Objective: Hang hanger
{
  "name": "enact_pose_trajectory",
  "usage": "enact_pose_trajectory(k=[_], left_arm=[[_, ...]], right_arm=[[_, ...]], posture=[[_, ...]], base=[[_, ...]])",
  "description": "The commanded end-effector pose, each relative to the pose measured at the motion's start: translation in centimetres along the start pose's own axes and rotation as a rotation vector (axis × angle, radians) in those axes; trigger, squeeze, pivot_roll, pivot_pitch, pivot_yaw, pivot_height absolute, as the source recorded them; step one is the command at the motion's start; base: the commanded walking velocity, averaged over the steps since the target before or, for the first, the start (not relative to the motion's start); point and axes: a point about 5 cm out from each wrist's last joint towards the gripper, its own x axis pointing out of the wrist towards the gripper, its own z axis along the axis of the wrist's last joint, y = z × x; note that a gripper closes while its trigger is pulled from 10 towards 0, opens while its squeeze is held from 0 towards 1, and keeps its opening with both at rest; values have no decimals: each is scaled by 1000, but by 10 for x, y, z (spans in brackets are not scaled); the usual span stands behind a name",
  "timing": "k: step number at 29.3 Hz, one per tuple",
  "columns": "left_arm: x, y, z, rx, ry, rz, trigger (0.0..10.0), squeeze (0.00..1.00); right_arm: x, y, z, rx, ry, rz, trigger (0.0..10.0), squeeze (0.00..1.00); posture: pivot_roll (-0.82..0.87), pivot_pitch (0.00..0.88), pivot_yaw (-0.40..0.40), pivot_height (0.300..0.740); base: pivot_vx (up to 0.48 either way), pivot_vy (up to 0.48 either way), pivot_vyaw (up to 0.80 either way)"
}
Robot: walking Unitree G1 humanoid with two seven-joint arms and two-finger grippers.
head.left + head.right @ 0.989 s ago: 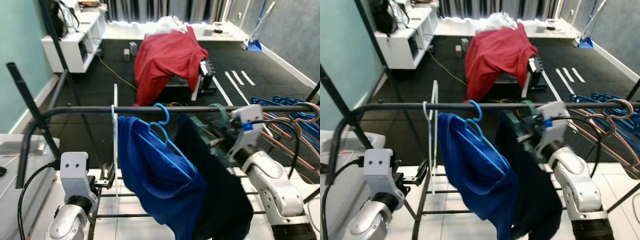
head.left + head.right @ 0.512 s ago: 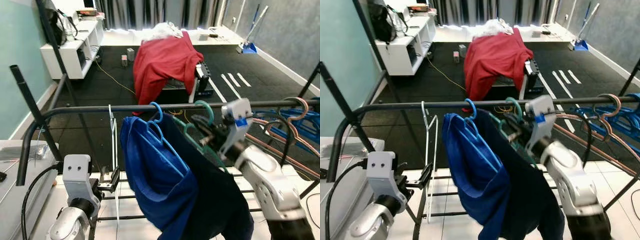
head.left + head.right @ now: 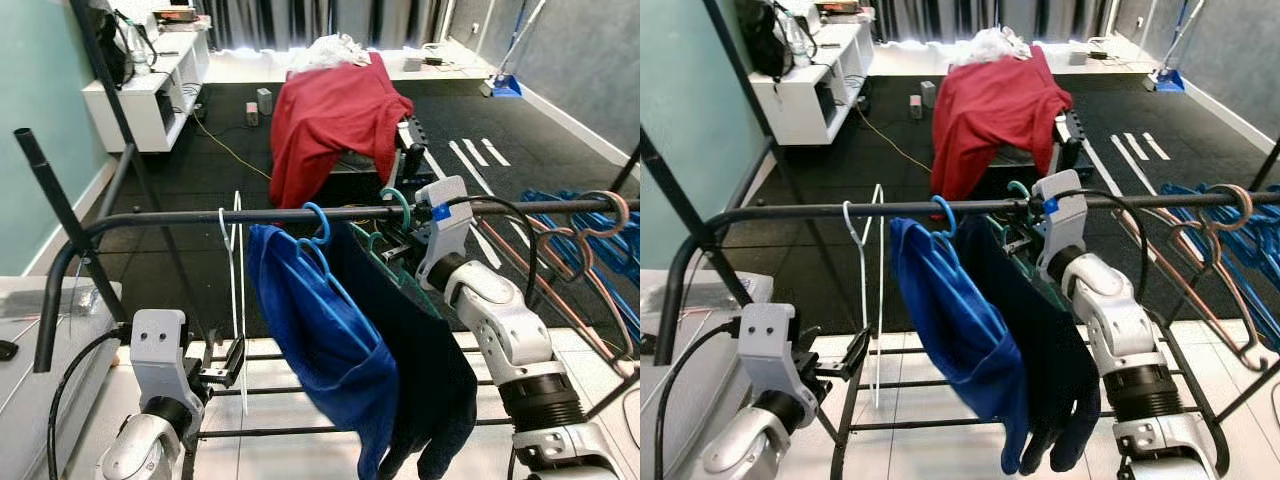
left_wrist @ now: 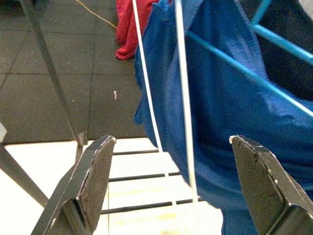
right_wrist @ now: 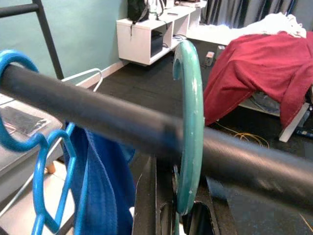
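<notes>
The green hanger (image 5: 188, 122) is hooked over the rail (image 3: 300, 215), clamped by the right claw (image 3: 400, 250); the left claw (image 4: 171, 191) is held apart, low.

A home laundry area: clothes rail (image 3: 250, 216), white shelf unit (image 3: 150, 90), curtains (image 3: 300, 20).

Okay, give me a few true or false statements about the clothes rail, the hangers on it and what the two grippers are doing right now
1. The green hanger's hook is over the rail. True.
2. The right gripper is shut on the green hanger. True.
3. The blue hanger is bare. False: a blue garment hangs on it.
4. The left gripper clamps the white hanger. False: its fingers are open, the white wire passing between them.
</notes>
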Motion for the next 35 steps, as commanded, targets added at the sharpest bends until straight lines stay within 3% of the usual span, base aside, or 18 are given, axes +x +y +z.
enact_pose_trajectory(k=[1,9,10,12,16,23,24,25,26,27,28,30,31,32,34,35], left_arm=[[-2,3,1,12,9,-3,10000,0],[-4,3,1,12,14,-4,10000,0],[-4,2,1,11,15,-6,10000,0],[-4,2,1,11,15,-6,10000,0],[-4,0,0,-72,18,-52,10000,0],[-4,-2,0,-94,16,-85,10000,0],[-4,-3,0,-108,13,-112,10000,0],[-4,-3,0,-108,13,-112,10000,0],[-4,-6,1,-117,4,-149,10000,0],[-4,-6,1,-117,4,-149,10000,0],[-3,-8,2,-126,-2,-179,10000,0],[-3,-8,2,-126,-2,-179,10000,0],[-3,-10,3,-130,-4,-202,10000,0],[-4,-11,3,-131,-5,-216,10000,0],[-4,-11,3,-131,-5,-216,10000,0],[-4,-12,3,-133,-3,-224,10000,0]], right_arm=[[8,3,8,-32,-22,2,10000,0],[7,7,-5,-43,47,-16,10000,0],[3,7,-10,-36,55,-43,10000,1000],[3,7,-10,-36,55,-43,10000,1000],[-19,22,8,45,-133,42,10000,1000],[-25,29,16,52,-179,63,10000,1000],[-33,42,24,17,-210,85,10000,1000],[-33,42,24,17,-210,85,10000,1000],[-44,63,28,-24,-231,114,10000,1000],[-44,63,28,-24,-231,114,10000,1000],[-52,77,24,-44,-223,106,10000,1000],[-52,77,24,-44,-223,106,10000,1000],[-58,80,11,-85,-167,52,10000,867],[-60,73,-6,-113,-91,-25,10000,216],[-60,73,-6,-113,-91,-25,10000,216],[-63,62,-20,-140,-23,-94,10000,0]], posture=[[-17,30,-6,740],[-22,43,-4,740],[-22,45,-3,740],[-22,45,-3,740],[-31,49,-8,740],[-47,46,-14,740],[-63,41,-13,740],[-63,41,-13,740],[-81,34,-14,740],[-81,34,-14,740],[-85,30,-16,740],[-85,30,-16,740],[-82,25,-19,740],[-80,19,-20,740],[-80,19,-20,740],[-78,20,-20,740]], base=[[0,0,0],[0,0,0],[0,0,0],[0,0,0],[0,0,0],[0,0,0],[0,0,0],[0,0,0],[0,0,0],[0,0,0],[0,0,0],[0,0,0],[0,0,0],[0,0,0],[0,0,0],[0,0,0]])
